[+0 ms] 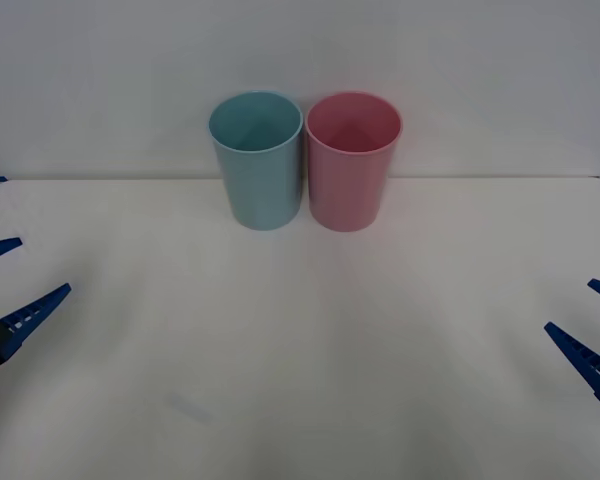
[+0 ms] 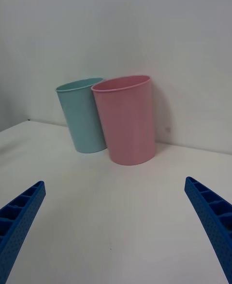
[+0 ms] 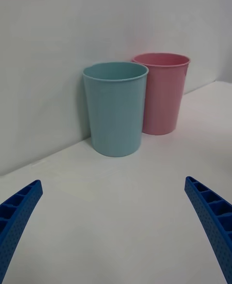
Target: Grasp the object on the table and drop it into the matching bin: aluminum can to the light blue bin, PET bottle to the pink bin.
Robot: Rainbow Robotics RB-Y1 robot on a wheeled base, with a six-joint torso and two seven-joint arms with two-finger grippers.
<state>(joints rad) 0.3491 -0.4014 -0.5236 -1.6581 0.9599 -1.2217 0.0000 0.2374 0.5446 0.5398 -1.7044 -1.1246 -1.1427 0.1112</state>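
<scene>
The light blue bin (image 1: 256,160) stands upright at the far edge of the white table (image 1: 300,350), close against the wall, and serves as the landmark here. The pink bin (image 1: 353,160) stands just beside it on the robot's right, their rims almost touching. From the front, the insides of both bins are only partly visible and their bottoms are hard to make out. Well nearer than the light blue bin and far to its left, the left gripper (image 1: 10,280) hovers, fingers spread wide and empty, cut off by the frame edge. Far to the right, the right gripper (image 1: 595,325) likewise gapes empty, half cropped.
</scene>
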